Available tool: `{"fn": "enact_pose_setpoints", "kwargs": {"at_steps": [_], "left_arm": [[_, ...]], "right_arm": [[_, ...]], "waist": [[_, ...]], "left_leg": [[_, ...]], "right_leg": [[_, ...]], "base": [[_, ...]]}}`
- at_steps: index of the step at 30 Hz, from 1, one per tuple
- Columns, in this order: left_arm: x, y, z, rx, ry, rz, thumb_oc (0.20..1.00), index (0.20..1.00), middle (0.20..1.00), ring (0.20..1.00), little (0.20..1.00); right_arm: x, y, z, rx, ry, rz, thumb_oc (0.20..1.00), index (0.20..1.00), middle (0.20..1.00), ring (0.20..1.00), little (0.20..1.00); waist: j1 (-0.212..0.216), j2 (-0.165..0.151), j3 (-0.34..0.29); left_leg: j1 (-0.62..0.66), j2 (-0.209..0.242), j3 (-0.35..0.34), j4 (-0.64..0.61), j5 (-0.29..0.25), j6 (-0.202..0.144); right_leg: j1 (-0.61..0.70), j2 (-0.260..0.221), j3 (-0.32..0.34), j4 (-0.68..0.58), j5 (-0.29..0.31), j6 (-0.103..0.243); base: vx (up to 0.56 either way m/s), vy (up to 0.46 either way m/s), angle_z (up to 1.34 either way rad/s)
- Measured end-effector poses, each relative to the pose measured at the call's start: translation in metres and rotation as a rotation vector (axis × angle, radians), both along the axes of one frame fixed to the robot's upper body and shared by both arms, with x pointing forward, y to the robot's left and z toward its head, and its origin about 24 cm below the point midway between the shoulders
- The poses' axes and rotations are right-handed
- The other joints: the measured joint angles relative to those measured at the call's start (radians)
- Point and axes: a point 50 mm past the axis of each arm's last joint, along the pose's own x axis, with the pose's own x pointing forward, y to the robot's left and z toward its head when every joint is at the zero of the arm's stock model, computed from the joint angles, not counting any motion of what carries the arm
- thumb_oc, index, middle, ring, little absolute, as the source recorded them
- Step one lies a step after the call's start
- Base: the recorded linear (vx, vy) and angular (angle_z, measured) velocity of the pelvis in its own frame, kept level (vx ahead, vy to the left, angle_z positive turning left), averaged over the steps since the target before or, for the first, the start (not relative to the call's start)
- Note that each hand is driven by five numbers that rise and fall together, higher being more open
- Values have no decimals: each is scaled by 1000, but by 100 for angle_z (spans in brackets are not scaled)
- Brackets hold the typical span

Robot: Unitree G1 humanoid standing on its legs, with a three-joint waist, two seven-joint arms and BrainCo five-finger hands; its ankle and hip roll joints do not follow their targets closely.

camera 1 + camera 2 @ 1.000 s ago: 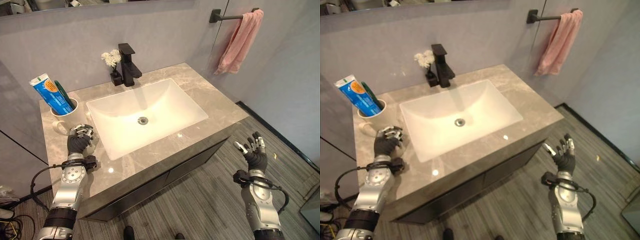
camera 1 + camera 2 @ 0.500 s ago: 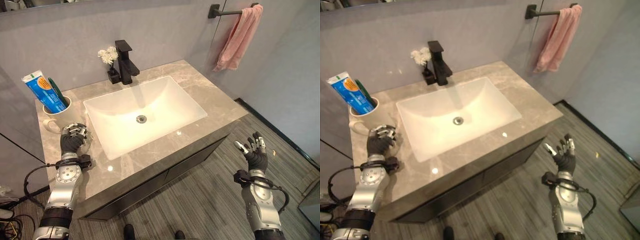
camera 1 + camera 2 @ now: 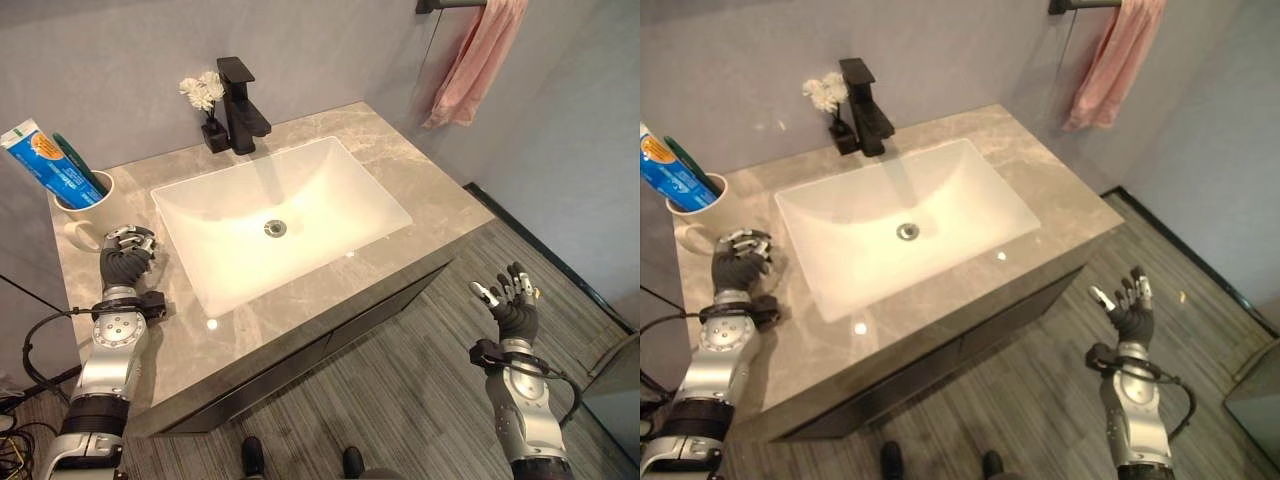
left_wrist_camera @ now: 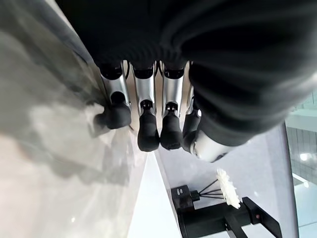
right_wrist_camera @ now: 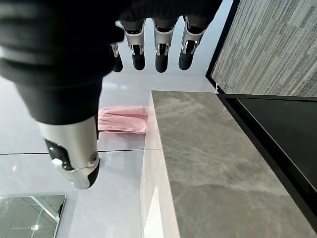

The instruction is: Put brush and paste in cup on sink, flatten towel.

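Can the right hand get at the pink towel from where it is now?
Probably not yet. The right hand hangs open, at about counter height in front of the counter, while the pink towel hangs high on the wall; nothing blocks the path between.

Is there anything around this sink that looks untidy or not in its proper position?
The pink towel hangs bunched and slanted at one end of its wall bar instead of spread flat. Everything else looks orderly: the toothpaste and toothbrush stand in the cup on the counter, with no spill visible.
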Motion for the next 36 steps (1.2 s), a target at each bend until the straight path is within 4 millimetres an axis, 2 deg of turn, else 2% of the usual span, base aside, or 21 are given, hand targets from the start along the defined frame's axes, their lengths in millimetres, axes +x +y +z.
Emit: {"fn": "enact_pose_setpoints", "kwargs": {"at_steps": [11, 17, 27, 36], "left_arm": [[3, 6, 7, 16, -7, 13, 200, 200, 200, 200, 200], [6, 9, 19, 39, -32, 14, 200, 200, 200, 200, 200], [20, 15, 54, 107, -102, 14, 200, 200, 200, 200, 200], [23, 18, 64, 131, -112, 21, 200, 200, 200, 200, 200]], "right_arm": [[1, 0, 1, 0, -2, 2, 1000, 1000, 1000, 1000, 1000], [2, 0, 2, -2, -6, 6, 1000, 1000, 1000, 1000, 1000], [5, 1, 6, -9, -22, 26, 1000, 1000, 1000, 1000, 1000], [6, 2, 6, -9, -25, 29, 1000, 1000, 1000, 1000, 1000]], "waist": [[0, -2, 11], [1, 1, 26], [-4, -24, 55], [-7, -26, 57]], "left_leg": [[-2, 1, 9, -1, 0, 0], [-20, 1, 12, 4, 0, 0], [-57, 1, 18, 4, 2, 1], [-70, 0, 23, 4, 2, 1]], "right_leg": [[-8, -1, 4, 0, 2, 1], [-28, 0, 6, 2, 8, 0], [-70, 1, -1, 8, 21, 4], [-87, 5, -4, 8, 29, 14]], "base": [[-8, 29, -2], [-18, 30, -2], [-25, 45, -2], [-3, 35, -2]]}}
